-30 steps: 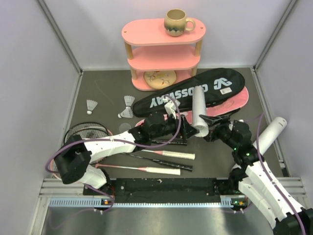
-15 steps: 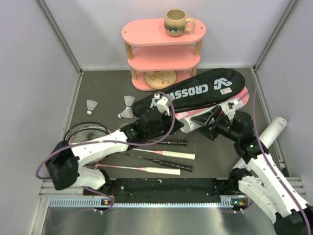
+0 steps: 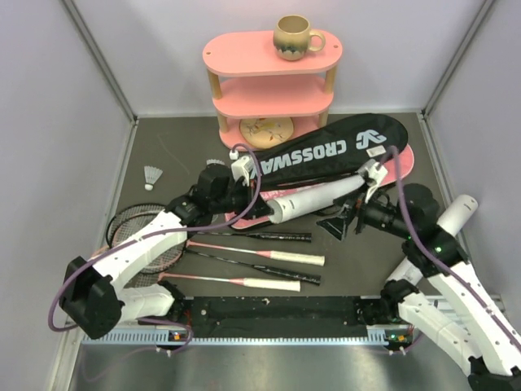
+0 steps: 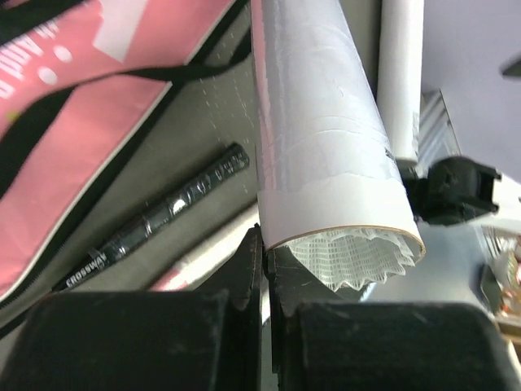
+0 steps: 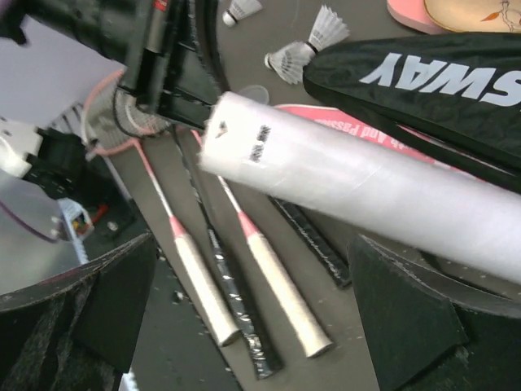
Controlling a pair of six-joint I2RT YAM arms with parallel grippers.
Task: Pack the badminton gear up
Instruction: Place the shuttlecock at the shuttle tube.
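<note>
- Black CROSSWAY bag [image 3: 326, 152]: lies slantwise at 1 o'clock from the table's middle. It rests on the pink bag [image 3: 404, 163], whose edge shows on its 4 o'clock side.
- Rackets [image 3: 244, 257]: flat on the table at 7 o'clock, heads toward 9, handles toward 3.
- White tube [image 3: 313, 198]: lifted off the table near the middle, running from 8 to 2 o'clock. White feathers show in its open mouth.
- Second white tube [image 3: 453, 218]: at 4 o'clock, by the table's edge, beyond my right arm.
- My right pincer [image 5: 252, 244]: jaws spread wide, holding nothing. The white tube crosses ahead of them, apart from both pads.
- My left pincer [image 4: 262, 248]: closed tight, nipping the rim of the white tube's open 8 o'clock end.
- Lone shuttlecock [image 3: 151, 175]: at 10 o'clock.
- Two shuttlecocks [image 5: 326, 31]: just beside the black bag's narrow end.
</note>
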